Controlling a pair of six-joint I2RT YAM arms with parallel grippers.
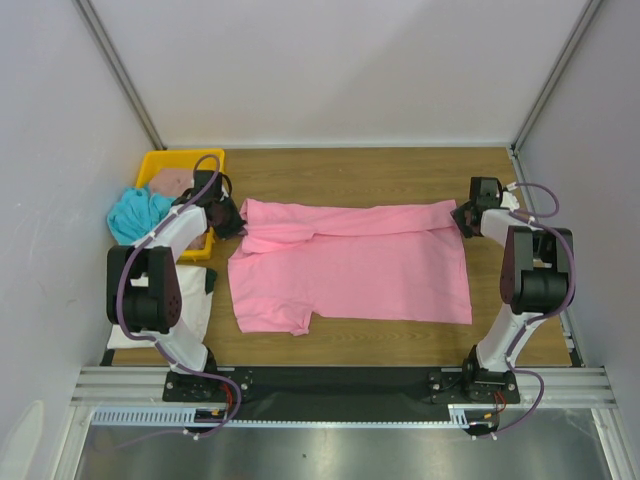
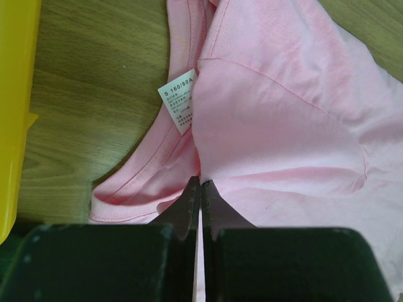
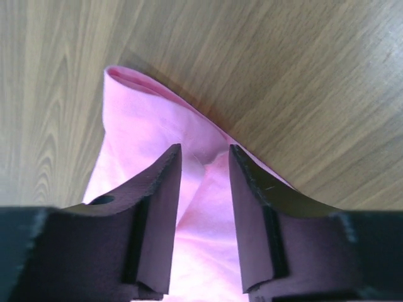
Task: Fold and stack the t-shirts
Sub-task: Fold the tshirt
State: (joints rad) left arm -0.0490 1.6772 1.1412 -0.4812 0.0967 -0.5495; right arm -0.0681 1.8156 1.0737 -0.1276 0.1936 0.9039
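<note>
One bright pink cloth t-shirt [image 1: 350,275] lies spread on the wooden table [image 1: 350,165], just right of the yellow plastic tray [image 1: 158,158]. Nearest the tray, the left pincer [image 2: 200,184] is pinched tight on cloth beside the collar. Farthest from the tray, the right pincer [image 3: 204,151] stands apart, straddling a shirt corner.

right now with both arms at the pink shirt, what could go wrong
1. The right jaws stand apart around a corner of the pink t-shirt, not clamped; lifting now could leave that side behind.
2. The left jaws are shut on a thin pinch of cloth beside the size tag; it may slip out.
3. The yellow tray sits close by; a swing could knock it.
</note>
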